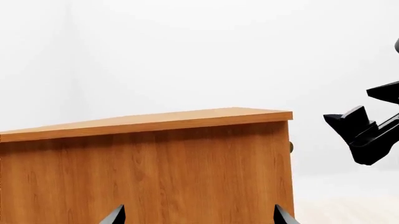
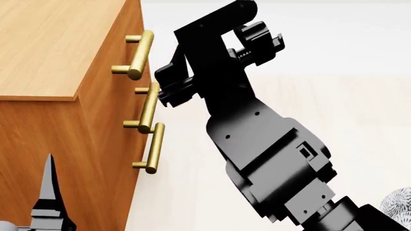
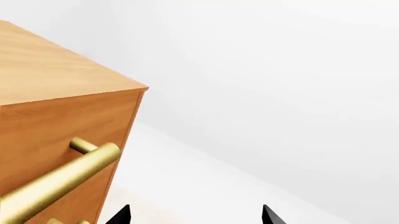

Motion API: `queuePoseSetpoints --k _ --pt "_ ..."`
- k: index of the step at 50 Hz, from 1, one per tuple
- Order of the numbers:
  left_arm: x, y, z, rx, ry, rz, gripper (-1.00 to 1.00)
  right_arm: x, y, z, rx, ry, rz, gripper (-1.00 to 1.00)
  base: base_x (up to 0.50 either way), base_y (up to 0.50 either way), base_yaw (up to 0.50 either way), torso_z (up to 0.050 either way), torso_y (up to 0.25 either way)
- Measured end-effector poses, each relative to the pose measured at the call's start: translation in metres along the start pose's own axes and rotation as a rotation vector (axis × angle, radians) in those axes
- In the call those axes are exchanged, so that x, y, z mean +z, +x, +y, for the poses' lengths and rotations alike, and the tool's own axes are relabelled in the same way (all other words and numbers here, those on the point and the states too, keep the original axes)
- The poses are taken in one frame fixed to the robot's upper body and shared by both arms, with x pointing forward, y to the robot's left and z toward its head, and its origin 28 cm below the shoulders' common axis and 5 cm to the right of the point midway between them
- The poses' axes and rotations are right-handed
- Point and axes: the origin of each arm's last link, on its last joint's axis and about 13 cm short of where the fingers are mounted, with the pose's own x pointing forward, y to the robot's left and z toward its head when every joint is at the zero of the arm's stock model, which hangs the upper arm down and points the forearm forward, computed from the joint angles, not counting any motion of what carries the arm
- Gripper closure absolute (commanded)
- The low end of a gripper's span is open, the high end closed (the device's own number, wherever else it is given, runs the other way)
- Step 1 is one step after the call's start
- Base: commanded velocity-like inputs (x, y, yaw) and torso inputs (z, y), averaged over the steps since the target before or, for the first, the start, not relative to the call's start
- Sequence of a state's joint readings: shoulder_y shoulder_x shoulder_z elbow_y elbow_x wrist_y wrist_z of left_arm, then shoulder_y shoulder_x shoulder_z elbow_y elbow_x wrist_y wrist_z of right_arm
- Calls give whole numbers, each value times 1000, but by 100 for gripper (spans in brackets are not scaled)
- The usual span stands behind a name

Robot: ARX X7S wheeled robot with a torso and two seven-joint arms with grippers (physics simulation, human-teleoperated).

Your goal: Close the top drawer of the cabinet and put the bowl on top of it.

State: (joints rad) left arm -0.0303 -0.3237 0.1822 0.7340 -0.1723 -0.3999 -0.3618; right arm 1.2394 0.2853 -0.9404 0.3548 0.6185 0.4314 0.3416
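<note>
Here, the boxy orange-brown wooden cabinet (image 2: 57,96) with its lighter wood-grain top is standing at the left of the head view, its front face turned toward the pale floor (image 2: 359,110). The top drawer (image 2: 136,45), the uppermost orange-brown wooden front with a brass cylindrical bar handle (image 2: 140,54), is sitting flush with the two lower drawer fronts, so it is looking closed. The black right arm (image 2: 257,139) is reaching up beside the cabinet front, and the right hand (image 2: 168,91) is hanging just beside the top brass handle, near but not gripping any handle. In the right wrist view the right hand's two black fingertips (image 3: 118,215) are showing spread well apart, with the top handle close by. The left hand (image 2: 48,202) is hovering low beside the cabinet's side wall; in the left wrist view its fingertips (image 1: 115,216) are likewise standing spread apart, facing that wall and holding nothing. A white bowl with a dark grey floral pattern (image 2: 397,204) is peeking in at the lower right edge of the head view, well apart from the cabinet.
</note>
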Motion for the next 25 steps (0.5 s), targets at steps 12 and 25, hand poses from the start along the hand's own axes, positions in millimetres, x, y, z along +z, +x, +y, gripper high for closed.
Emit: queuePoseSetpoints --k 12,25 --pt "1 -1 -1 -1 2 -1 -100 6 -17 -26 -44 -57 5 -100 0 0 0 0 0" --pt "1 -2 -1 1 -2 -3 -100 15 -53 -58 -79 -211 43 -100 0 0 0 0 0"
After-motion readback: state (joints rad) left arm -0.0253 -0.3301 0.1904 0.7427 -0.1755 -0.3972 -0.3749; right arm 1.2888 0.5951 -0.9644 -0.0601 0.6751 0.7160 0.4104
